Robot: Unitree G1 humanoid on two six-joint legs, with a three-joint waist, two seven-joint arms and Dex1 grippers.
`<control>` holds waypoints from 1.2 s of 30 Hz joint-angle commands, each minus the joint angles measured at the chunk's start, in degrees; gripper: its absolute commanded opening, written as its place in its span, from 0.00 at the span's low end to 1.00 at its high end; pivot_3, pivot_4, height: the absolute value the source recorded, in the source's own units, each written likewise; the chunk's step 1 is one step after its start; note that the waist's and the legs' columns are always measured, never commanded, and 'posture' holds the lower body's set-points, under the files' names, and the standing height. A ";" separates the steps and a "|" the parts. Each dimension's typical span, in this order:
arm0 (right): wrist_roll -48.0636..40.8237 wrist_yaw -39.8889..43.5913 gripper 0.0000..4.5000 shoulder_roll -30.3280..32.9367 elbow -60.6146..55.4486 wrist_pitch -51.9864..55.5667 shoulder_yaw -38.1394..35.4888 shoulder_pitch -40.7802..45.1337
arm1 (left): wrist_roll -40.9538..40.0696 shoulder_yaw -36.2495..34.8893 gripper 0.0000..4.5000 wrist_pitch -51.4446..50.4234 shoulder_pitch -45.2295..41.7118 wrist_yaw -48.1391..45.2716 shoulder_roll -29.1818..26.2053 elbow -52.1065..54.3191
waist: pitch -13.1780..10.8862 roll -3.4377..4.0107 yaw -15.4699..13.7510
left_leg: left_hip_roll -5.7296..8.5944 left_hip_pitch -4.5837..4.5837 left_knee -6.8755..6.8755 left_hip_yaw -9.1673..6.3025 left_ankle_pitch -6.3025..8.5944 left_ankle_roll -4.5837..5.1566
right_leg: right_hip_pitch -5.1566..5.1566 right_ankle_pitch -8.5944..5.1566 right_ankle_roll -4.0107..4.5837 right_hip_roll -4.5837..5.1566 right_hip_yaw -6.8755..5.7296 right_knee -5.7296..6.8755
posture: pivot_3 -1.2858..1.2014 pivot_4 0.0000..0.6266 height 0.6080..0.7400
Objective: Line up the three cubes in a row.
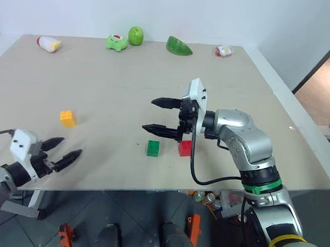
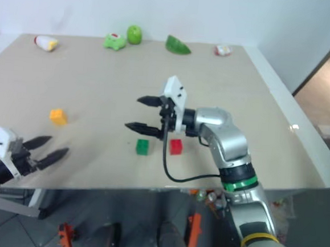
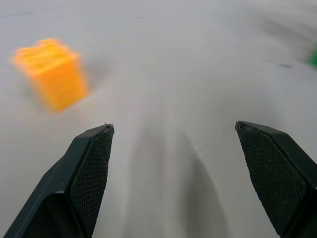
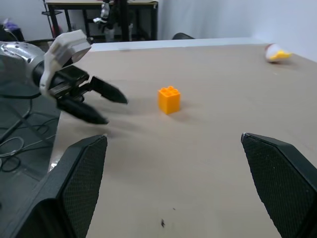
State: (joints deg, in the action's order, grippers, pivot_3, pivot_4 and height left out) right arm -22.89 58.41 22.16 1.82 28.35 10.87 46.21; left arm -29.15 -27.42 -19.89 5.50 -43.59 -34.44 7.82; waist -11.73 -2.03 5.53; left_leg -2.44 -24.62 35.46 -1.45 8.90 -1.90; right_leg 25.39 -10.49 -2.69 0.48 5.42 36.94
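- The green cube (image 1: 153,148) sits near the front edge of the table (image 1: 128,86); the red cube (image 1: 185,148) stands just to its right, a small gap between them.
- The yellow cube (image 1: 67,117) lies well to the left of the green cube, slightly farther back.
- The right gripper (image 1: 156,115) hovers just above and behind the green cube, pointing left, fingers spread wide, holding nothing.
- The left gripper (image 1: 65,152) is far left of the green cube, near the yellow one, jaws apart and empty.
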 commanded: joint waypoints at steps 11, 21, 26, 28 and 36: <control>-0.22 0.07 1.00 0.60 -2.66 -1.26 -1.83 0.23 | 3.84 2.80 0.90 1.09 -16.54 10.44 1.63 -16.68 | 0.05 -0.08 -0.07 | -0.18 -0.01 -0.02 0.11 0.00 -0.01 | 0.00 0.04 0.07 -0.08 -0.16 0.01 | 0.52 0.24 0.95; -1.70 -0.15 1.00 2.11 -6.29 0.12 -2.51 -2.16 | 7.84 6.86 0.90 2.46 -25.68 13.88 3.09 -26.89 | 0.09 -0.15 -0.67 | -0.22 -0.01 -0.04 0.08 0.09 -0.14 | 0.00 0.04 0.05 -0.14 -0.21 0.04 | 0.52 0.24 0.95; -1.97 -0.44 1.00 2.10 -7.22 0.58 -2.23 -2.90 | 8.21 7.70 0.85 1.61 -27.24 14.53 4.07 -27.09 | 0.09 -0.15 -1.00 | -0.22 0.00 0.00 0.09 0.08 -0.14 | -0.04 0.05 0.07 -0.14 -0.20 0.04 | 0.52 0.24 0.95; -2.05 -0.55 1.00 2.12 -7.18 0.65 -2.29 -2.96 | 8.00 8.06 0.72 1.30 -26.87 14.14 4.42 -26.00 | 0.10 -0.15 -1.09 | -0.22 0.01 0.02 0.10 0.07 -0.14 | -0.06 0.05 0.06 -0.14 -0.19 0.04 | 0.52 0.24 0.95; -1.93 -0.81 1.00 2.11 -6.12 0.23 -2.39 -2.80 | 8.59 8.15 0.28 0.45 -26.56 14.89 4.41 -24.65 | 0.10 -0.16 -1.38 | -0.22 -0.02 0.00 0.11 0.07 -0.14 | -0.06 0.03 0.04 -0.13 -0.21 0.03 | 0.52 0.24 0.95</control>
State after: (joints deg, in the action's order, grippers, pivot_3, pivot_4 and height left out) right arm -24.19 57.56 24.06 -3.14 29.15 10.21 43.13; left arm -20.68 -19.85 -19.07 -20.83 -28.98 -29.91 -18.35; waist -11.63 -2.19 4.15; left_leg -2.66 -24.65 35.46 -1.33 8.98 -2.04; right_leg 25.33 -10.46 -2.65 0.36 5.22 36.97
